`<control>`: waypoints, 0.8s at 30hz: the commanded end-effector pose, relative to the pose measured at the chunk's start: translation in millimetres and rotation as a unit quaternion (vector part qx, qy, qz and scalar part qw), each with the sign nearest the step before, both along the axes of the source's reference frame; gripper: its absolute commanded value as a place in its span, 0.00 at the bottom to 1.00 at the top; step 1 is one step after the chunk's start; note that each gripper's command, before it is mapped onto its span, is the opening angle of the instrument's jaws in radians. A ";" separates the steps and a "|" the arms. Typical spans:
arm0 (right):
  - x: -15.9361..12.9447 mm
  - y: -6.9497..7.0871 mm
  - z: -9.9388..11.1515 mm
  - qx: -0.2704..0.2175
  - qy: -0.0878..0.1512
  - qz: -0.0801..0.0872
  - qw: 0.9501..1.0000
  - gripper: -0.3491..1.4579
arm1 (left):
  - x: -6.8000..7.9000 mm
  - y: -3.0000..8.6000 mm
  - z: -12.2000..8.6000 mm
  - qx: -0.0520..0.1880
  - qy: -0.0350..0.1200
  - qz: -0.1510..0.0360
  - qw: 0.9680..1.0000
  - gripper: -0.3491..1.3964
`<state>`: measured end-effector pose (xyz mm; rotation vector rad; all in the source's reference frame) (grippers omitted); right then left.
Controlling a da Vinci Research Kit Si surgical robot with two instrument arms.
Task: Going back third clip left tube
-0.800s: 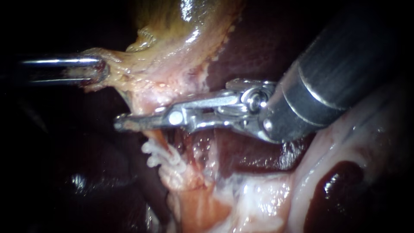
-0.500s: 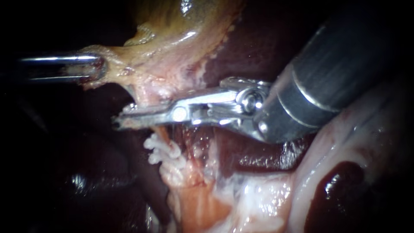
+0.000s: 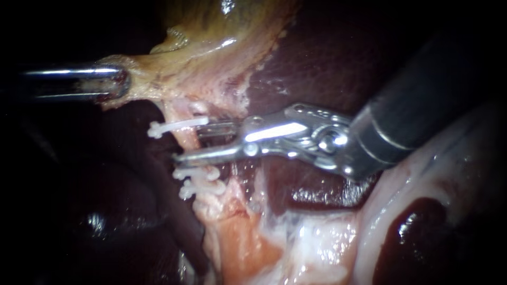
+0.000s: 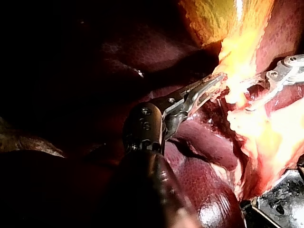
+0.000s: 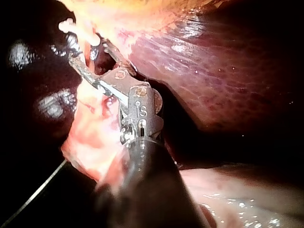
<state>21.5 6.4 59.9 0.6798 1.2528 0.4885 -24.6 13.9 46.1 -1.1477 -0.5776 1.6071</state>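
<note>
Clamping tube [image 3: 186, 141], clip [image 3: 177, 126] lies just ahead of spread right claw [image 3: 189, 143].

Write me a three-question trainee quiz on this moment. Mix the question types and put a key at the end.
1. True or false: the jaws of the right instrument are shut on the tube.
2. How many white clips show on that tube in the endoscope view? A) one B) three C) five
3. Fill in the blank: the jaws of the left instrument are shut on tissue of the ____.

Key
1. False. A clear gap shows between the jaws, so they are open.
2. B. One clip sits above the lower jaw and two sit below it.
3. The gallbladder.
</note>
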 end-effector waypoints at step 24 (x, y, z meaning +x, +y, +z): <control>-15.3 -0.9 -3.6 -0.129 0.018 -0.021 0.991 0.47 | -0.3 0.0 -0.1 0.000 0.000 0.000 1.000 0.00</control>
